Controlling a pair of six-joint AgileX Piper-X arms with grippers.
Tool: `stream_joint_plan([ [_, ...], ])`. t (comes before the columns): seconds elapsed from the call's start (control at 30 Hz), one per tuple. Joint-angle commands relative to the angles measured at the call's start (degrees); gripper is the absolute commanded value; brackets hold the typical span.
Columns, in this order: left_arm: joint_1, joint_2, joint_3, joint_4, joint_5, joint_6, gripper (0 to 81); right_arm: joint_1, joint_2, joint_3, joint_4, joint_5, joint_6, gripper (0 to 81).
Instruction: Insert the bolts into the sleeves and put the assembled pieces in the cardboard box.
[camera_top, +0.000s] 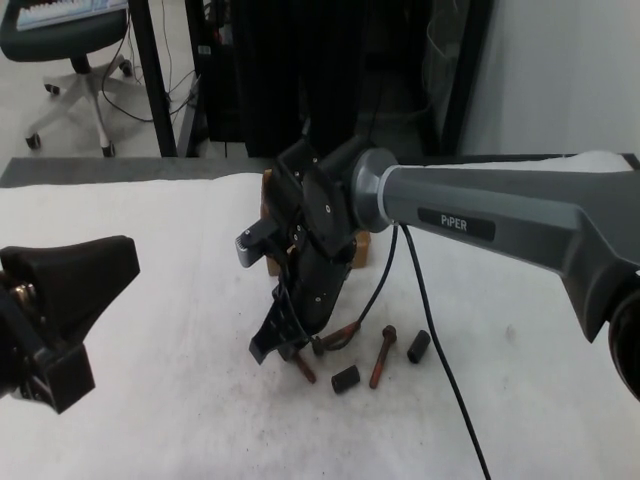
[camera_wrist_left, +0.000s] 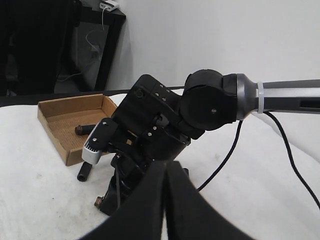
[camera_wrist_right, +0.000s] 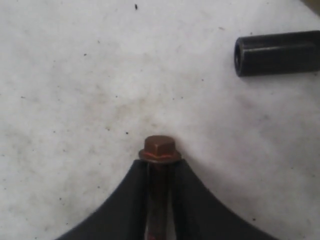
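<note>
The right gripper (camera_top: 290, 355) hangs low over the white cloth-covered surface (camera_top: 150, 230) at the middle of the scene. It is pinching a rusty brown hex-head bolt (camera_wrist_right: 159, 149) by the shank. The bolt's head sticks out just past the fingertips (camera_wrist_right: 135, 190). I cannot tell whether the bolt touches the cloth.

Just to the right of this gripper, a second rusty bolt (camera_top: 382, 357) lies loose on the surface between two short black cylindrical sleeves. The nearer sleeve (camera_top: 345, 379) lies just left of it and the farther sleeve (camera_top: 418, 346) just right of it, both on their sides.

The shallow brown cardboard box (camera_wrist_left: 55, 107) sits on the far side of the right gripper. Inside it lies one assembled piece (camera_wrist_left: 90, 129), a bolt seated in a dark sleeve.

The left gripper (camera_wrist_left: 166, 165) is held above the near left part of the surface, well apart from the parts. Its two black fingers are pressed together with nothing between them.
</note>
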Motion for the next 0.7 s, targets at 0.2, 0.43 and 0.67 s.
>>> stream_joint_plan([
  [0.2,0.20,-0.52,-0.54,1.38,-0.33,0.67,0.3,0.04,0.31,-0.43,3.33,0.50,-3.25,0.8],
  [0.43,0.20,-0.52,-0.54,1.46,-0.33,0.94,0.3,-0.24,-5.96,-0.49,1.09,0.91,-2.47,0.8],
  [0.67,0.09,0.99,-0.54,7.70,0.20,2.62,0.3,-2.46,-16.05,-0.49,0.25,3.52,-1.01,0.8],
])
